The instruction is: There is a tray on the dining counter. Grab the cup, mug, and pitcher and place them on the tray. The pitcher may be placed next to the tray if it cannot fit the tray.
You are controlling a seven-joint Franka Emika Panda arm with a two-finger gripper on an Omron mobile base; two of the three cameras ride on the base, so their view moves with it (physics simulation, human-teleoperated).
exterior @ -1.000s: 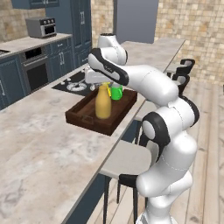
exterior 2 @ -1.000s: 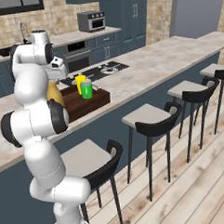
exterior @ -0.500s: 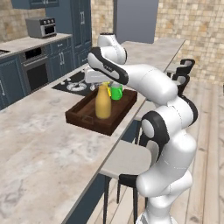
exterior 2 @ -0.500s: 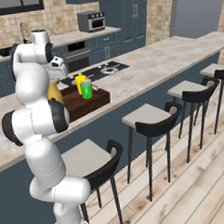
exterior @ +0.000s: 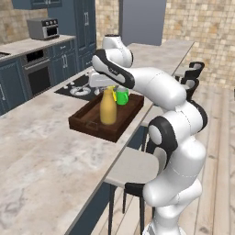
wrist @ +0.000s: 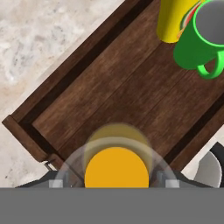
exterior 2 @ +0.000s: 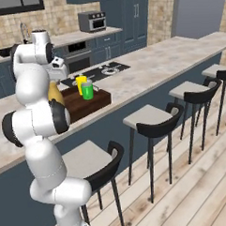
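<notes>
The dark wooden tray (exterior: 93,129) (exterior 2: 93,102) (wrist: 87,87) lies on the beige dining counter (exterior: 41,151) (exterior 2: 145,66). The amber pitcher (exterior: 108,107) (exterior 2: 55,95) (wrist: 116,168) stands upright in it, at the end nearer the base. My gripper (exterior: 107,87) (wrist: 108,181) comes down from above and is open around the pitcher's top, one finger on each side. At the tray's far end stand the green mug (exterior: 122,96) (exterior 2: 87,91) (wrist: 199,41) and, touching it, the yellow cup (exterior 2: 80,83) (wrist: 173,19).
A black stovetop panel (exterior: 77,87) (exterior 2: 103,71) lies on the counter just beyond the tray. Bar stools (exterior 2: 153,120) (exterior: 133,167) line the counter's near side. A toaster oven (exterior: 43,28) (exterior 2: 92,20) sits on the back counter.
</notes>
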